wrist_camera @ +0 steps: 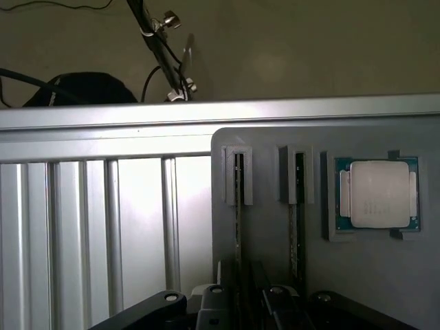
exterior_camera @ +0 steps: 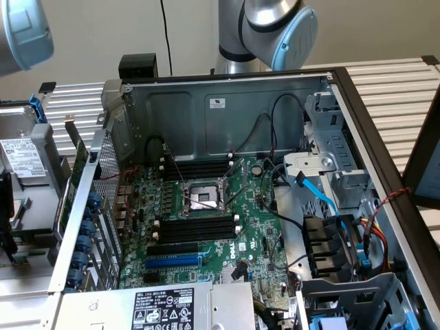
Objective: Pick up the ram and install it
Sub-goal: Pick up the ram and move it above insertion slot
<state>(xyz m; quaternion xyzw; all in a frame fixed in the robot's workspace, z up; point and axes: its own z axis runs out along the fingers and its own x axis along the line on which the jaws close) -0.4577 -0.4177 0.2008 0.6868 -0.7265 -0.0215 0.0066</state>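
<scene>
Two thin sticks stand on edge in the slots of a grey holder [wrist_camera: 268,240]. They are seen edge-on and look like ram: one ram stick [wrist_camera: 238,220] and a second stick [wrist_camera: 297,220] beside it. My gripper [wrist_camera: 244,306] sits low in the wrist view, close to the near end of the first stick, and its black and grey parts straddle that stick's line. In the exterior view the motherboard [exterior_camera: 206,206] lies in the open case, with its long black slots [exterior_camera: 196,230] bare. A further bank of black slots [exterior_camera: 196,168] lies behind the socket.
A CPU chip [wrist_camera: 378,194] lies in a pocket of the same holder. The open CPU socket [exterior_camera: 203,199] sits between the slot banks, and a blue slot [exterior_camera: 172,262] lies nearer. Cables [exterior_camera: 316,192] and drive bays fill the exterior view's right. An arm segment [exterior_camera: 20,31] hangs at upper left.
</scene>
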